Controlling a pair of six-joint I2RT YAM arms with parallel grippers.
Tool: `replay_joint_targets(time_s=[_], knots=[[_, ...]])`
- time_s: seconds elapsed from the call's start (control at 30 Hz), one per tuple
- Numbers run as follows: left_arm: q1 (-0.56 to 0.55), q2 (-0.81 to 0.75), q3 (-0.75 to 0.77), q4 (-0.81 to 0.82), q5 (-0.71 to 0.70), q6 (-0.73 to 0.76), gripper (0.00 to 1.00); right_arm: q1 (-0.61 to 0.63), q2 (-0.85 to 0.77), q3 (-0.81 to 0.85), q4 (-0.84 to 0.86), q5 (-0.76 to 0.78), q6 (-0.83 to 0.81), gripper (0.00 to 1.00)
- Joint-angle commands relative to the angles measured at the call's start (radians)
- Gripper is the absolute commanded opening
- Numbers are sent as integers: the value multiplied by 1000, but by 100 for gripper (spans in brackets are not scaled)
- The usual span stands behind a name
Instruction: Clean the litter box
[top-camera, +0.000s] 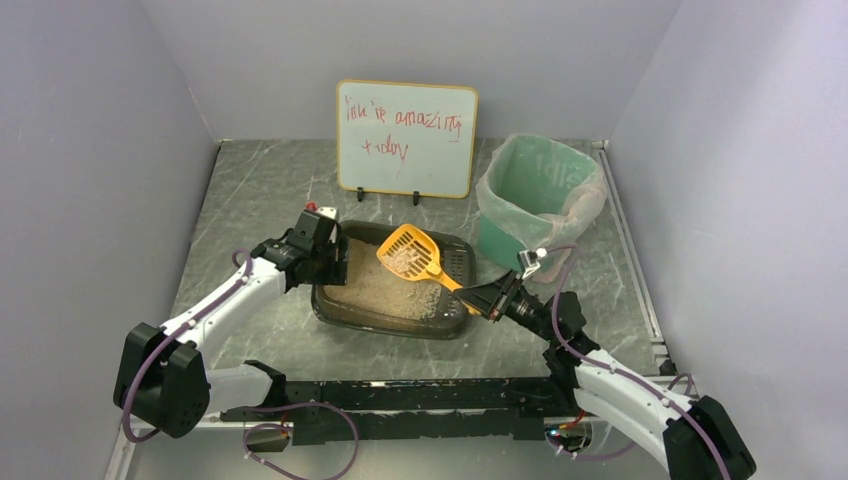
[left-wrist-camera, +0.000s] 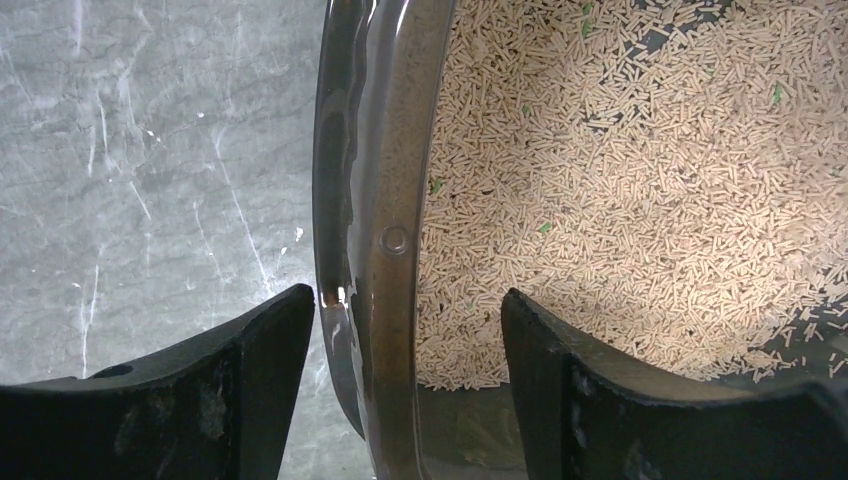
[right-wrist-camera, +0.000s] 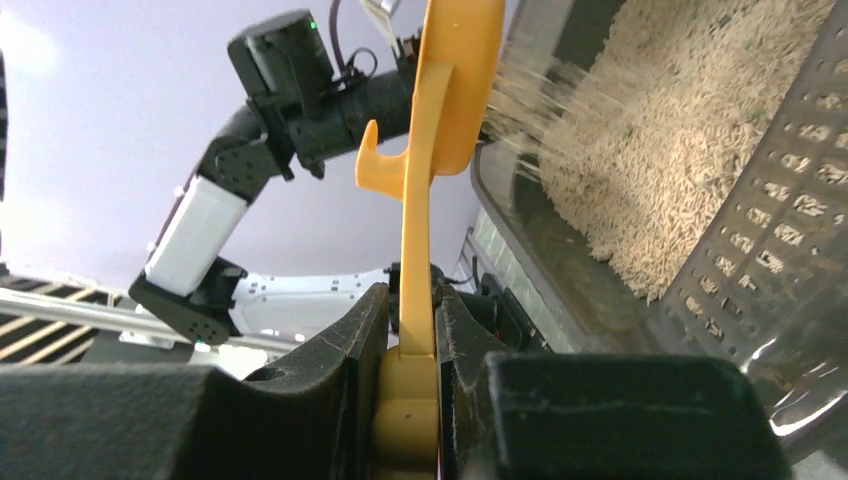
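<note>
The litter box is a dark translucent tray in the middle of the table, holding tan pellet litter. My left gripper is at its left end. In the left wrist view the gripper is open and straddles the rim, one finger outside and one over the litter. My right gripper is shut on the handle of a yellow slotted scoop, which it holds above the box. In the right wrist view, pellets fall from the scoop into the tray, beside the perforated grate end.
A tall green bin with a clear liner stands at the back right, close behind the right arm. A whiteboard with red writing stands against the back wall. Grey walls close in both sides. The left arm shows beyond the scoop.
</note>
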Motion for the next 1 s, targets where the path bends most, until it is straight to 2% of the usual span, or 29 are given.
replay_joint_targets(time_s=[0.0,0.07,0.13,0.27,0.37,0.43,0.5,0.53,0.63,0.73,0.87,0.97], knots=[[-3,-21,32,2,0,-8,75,6,-30,12,27,23,4,0],[-4,-22,31,2,-3,-10,77,11,17,29,37,-24,-6,0],[-4,-22,32,-1,-4,-10,78,-15,-48,-19,40,48,37,0],[-3,-24,30,1,-7,-11,79,14,-27,26,-8,-10,-7,0],[-4,-20,32,-1,-7,-12,80,-4,-95,6,-34,57,10,0],[-4,-19,32,-1,-9,-14,80,-5,-51,53,-65,-21,-29,0],[-4,-19,32,-1,-5,-12,80,-29,-104,37,-104,30,-11,0],[-4,-20,32,-1,-6,-13,80,-26,-119,22,-74,60,4,0],[-3,-21,32,-1,-8,-13,81,-22,-45,72,-76,-27,-26,0],[-4,-21,32,-2,-8,-13,81,-20,-84,57,-54,23,-3,0],[-4,-21,32,-2,-7,-13,81,-22,-107,75,-102,2,-10,0],[-4,-21,34,-4,-12,-13,81,-23,-168,135,-246,24,-69,0]])
